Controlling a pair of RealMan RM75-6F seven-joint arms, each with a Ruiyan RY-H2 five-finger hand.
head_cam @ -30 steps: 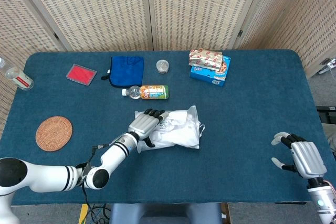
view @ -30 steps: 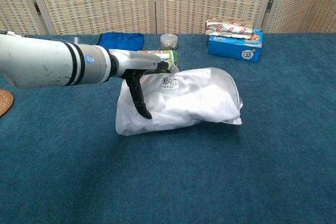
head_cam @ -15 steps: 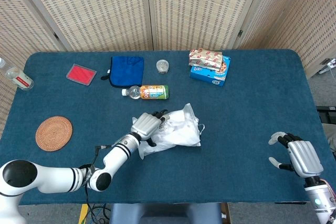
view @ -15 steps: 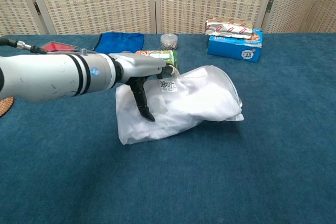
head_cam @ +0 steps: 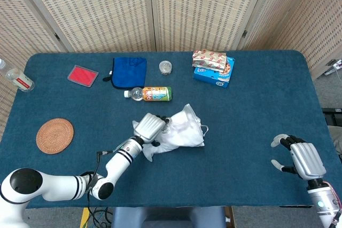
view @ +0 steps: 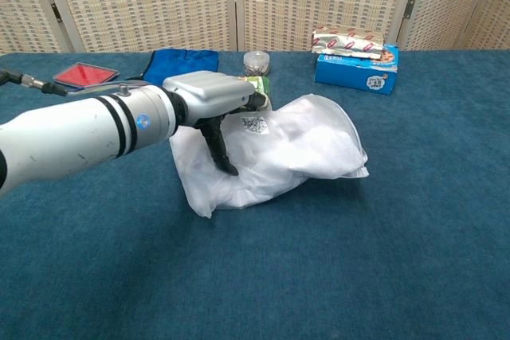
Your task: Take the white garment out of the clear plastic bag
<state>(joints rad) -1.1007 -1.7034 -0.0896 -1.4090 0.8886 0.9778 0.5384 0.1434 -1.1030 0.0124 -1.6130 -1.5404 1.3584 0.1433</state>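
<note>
The fingers (view: 217,142) of the left hand (head_cam: 148,128) curl down over the near-left end of the clear plastic bag (head_cam: 179,131), gripping the crumpled film with the white garment (view: 279,153) inside; the chest view shows the dark thumb pressed into the bag's side, its tip showing beside the hand in the head view. The bag lies near the middle of the blue bench (head_cam: 251,110), its left end bunched up at the hand.

The right hand (head_cam: 299,159) shows only in the head view, at about four o'clock from the bag near the bench's front edge, fingers apart and holding nothing.

At twelve o'clock from the bag lies a drink bottle (head_cam: 149,94) on its side, mostly hidden behind the hand in the chest view. The woven coaster (head_cam: 54,135) at nine o'clock appears only in the head view.
</note>
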